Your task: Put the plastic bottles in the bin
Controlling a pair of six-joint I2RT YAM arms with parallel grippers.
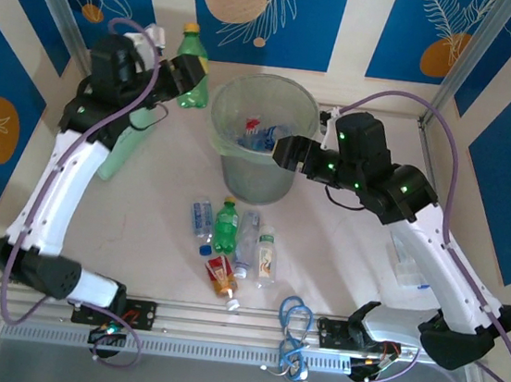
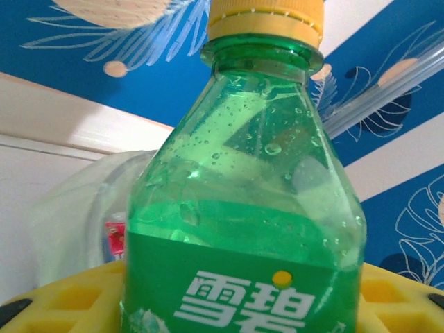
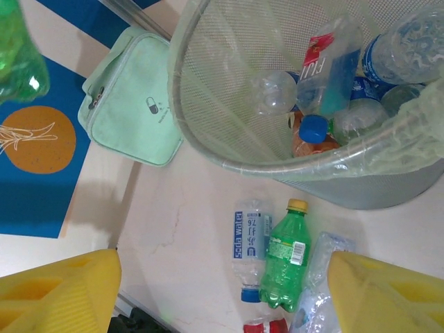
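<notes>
The left tool (image 1: 191, 79) pinches a green bottle (image 1: 192, 51) in the air just left of the bin (image 1: 270, 188). More bottles (image 1: 226, 227) lie inside it and on the surface (image 1: 138, 233) in front. The right tool (image 1: 282, 150) hangs spread, empty, over its rim.

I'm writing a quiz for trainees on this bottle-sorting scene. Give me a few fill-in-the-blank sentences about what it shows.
1. The left tool grips a green bottle whose cap is ____.
2. The right tool, above the rim of the bin, holds ____.
3. In the top view, the mint-green case lies to the ____ of the bin.
4. Among the loose bottles lying on the table, ____ has a green body.

Missing words: yellow; nothing; left; one.
</notes>
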